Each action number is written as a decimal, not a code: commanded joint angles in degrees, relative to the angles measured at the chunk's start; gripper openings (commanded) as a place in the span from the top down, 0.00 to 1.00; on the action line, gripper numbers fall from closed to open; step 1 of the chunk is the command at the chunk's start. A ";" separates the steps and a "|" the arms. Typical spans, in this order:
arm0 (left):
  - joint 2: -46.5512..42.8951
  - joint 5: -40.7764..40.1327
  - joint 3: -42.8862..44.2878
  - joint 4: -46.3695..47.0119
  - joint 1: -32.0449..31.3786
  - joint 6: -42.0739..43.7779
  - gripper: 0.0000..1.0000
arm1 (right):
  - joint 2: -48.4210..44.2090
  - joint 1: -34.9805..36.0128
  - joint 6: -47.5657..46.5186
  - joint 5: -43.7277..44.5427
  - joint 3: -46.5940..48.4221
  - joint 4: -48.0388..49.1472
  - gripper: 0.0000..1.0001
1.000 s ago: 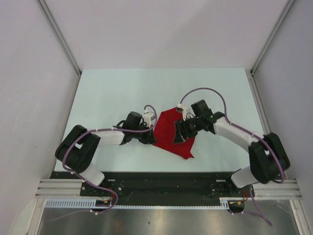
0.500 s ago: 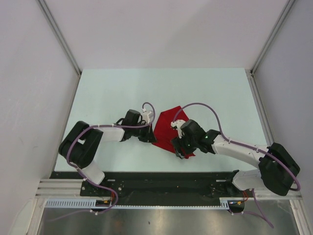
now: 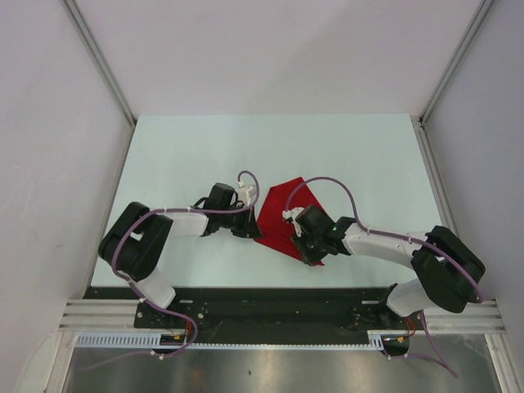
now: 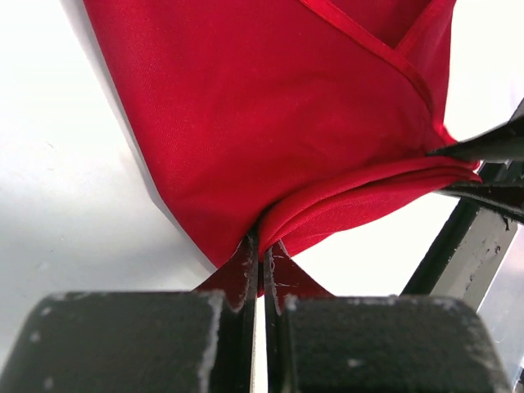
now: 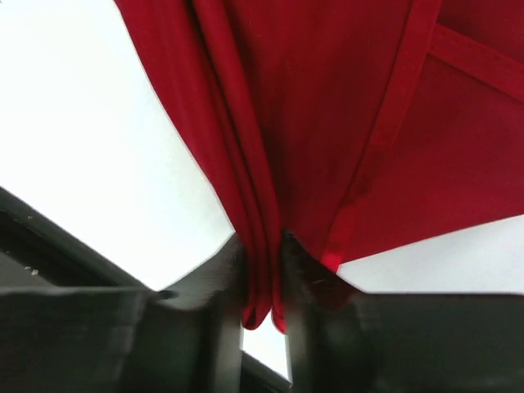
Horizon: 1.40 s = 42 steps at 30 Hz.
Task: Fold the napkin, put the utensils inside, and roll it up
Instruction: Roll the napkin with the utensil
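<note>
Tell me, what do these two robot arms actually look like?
They are a matching pair. The left arm and right arm are built from white tube-like links joined by chunky black joints. A thin purple cable loops loosely along each one. The left pincer and right pincer are black, with two flat dark fingers.

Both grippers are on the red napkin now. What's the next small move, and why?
Probably close the right gripper on the cloth and open the left one to take a new grip. The left gripper is shut on a doubled edge of the napkin, and the right gripper pinches a bunched corner, so the right one can hold the cloth while the left one lets go.
</note>
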 commanded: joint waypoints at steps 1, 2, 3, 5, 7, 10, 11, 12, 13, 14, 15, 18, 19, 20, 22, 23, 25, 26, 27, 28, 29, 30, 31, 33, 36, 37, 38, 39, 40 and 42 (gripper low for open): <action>1.33 -1.75 0.39 -2.61 0.63 0.95 1.00 | 1.19 -0.56 -0.08 -6.61 3.28 -1.82 0.79; 0.98 -1.83 0.48 -2.61 0.63 0.86 1.00 | 2.06 -0.82 -0.25 -8.55 3.72 -2.26 0.81; 0.89 -1.66 0.57 -2.78 0.72 0.95 1.00 | 2.42 -1.18 -0.60 -10.75 4.33 -2.70 0.86; 0.45 -2.01 0.74 -3.05 0.98 0.95 0.89 | 3.12 -2.75 -0.78 -17.34 4.78 -2.88 0.90; -0.34 -2.18 0.74 -3.40 0.98 1.12 0.77 | 4.44 -4.07 -0.87 -23.13 5.31 -3.05 0.98; -1.74 -2.80 0.92 -4.10 1.16 1.21 0.63 | 6.90 -7.15 -1.30 -30.70 6.01 -3.14 0.99; -2.18 -2.97 1.01 -4.36 1.25 1.30 0.60 | 7.60 -8.72 -1.74 -32.29 6.18 -3.06 0.99; -3.06 -3.24 1.01 -4.54 1.33 1.39 0.56 | 8.91 -9.43 -2.01 -35.35 6.27 -2.88 0.99; -3.50 -3.41 1.01 -4.63 1.34 1.47 0.49 | 9.71 -10.14 -2.10 -36.77 6.54 -2.97 1.00; -4.03 -3.59 0.83 -4.63 1.60 1.48 0.47 | 10.50 -10.93 -2.71 -38.00 6.71 -2.97 1.00; -4.29 -3.68 0.74 -4.54 1.69 1.56 0.44 | 11.21 -12.15 -2.97 -39.93 6.97 -3.05 1.00; -5.00 -4.55 0.57 -4.37 2.12 1.83 0.38 | 14.19 -14.26 -3.77 -42.75 7.68 -2.97 1.00; -4.91 -4.82 0.57 -4.37 2.56 1.91 0.36 | 15.33 -14.88 -4.03 -43.20 7.85 -3.14 1.00; -4.83 -4.99 0.48 -4.37 2.83 1.92 0.34 | 15.95 -15.41 -4.38 -43.72 8.29 -3.32 1.00; -4.74 -5.00 0.39 -3.75 3.61 2.00 0.31 | 16.83 -17.34 -4.73 -45.57 8.56 -3.49 1.00; -4.74 -5.00 0.22 -3.49 3.79 2.00 0.30 | 17.97 -17.87 -4.82 -46.27 8.91 -3.76 1.00; -4.65 -4.47 0.04 -2.35 4.67 1.92 0.28 | 19.12 -18.93 -5.70 -47.59 9.52 -4.28 1.00; -4.65 -4.12 -0.05 -1.82 4.94 1.92 0.27 | 20.08 -19.19 -5.88 -47.77 9.79 -4.89 1.00; -4.65 -4.12 -0.13 -1.12 5.11 1.74 0.27 | 20.79 -19.46 -6.31 -48.47 10.22 -5.07 1.00; -4.74 -4.03 -0.14 -0.77 5.55 1.65 0.25 | 21.31 -20.07 -6.75 -48.82 10.49 -5.25 1.00; -4.74 -3.77 -0.31 -0.42 5.81 1.74 0.25 | 22.36 -20.25 -6.84 -49.09 10.67 -5.43 1.00; -4.82 -3.68 -0.40 0.02 5.99 1.65 0.25 | 22.81 -20.43 -7.11 -49.44 11.02 -5.78 1.00; -4.82 -3.24 -0.49 0.90 6.34 1.74 0.24 | 23.25 -20.77 -7.46 -49.62 11.28 -6.13 1.00; -4.82 -2.28 -0.66 1.95 6.52 1.83 0.24 | 24.56 -21.30 -7.64 -49.97 11.63 -6.39 1.00; -4.04 -0.52 -1.10 4.42 6.78 1.21 0.22 | 25.97 -22.10 -7.90 -50.32 12.16 -7.01 1.00; -3.60 0.27 -0.93 5.03 7.05 1.21 0.21 | 26.24 -22.27 -7.99 -50.41 12.25 -7.18 1.00; -3.07 0.97 -0.75 5.21 7.13 1.13 0.22 | 26.42 -22.45 -8.07 -50.67 12.34 -7.27 1.00; -2.28 1.68 -0.58 5.47 7.22 0.95 0.22 | 26.77 -22.71 -8.16 -50.76 12.34 -7.27 1.00; -1.41 2.47 -0.58 6.00 7.22 0.77 0.22 | 27.03 -22.80 -8.08 -50.85 12.60 -7.36 1.00; -0.35 3.97 -0.66 7.58 7.22 0.07 0.22 | 27.30 -23.06 -8.08 -51.11 12.60 -7.63 1.00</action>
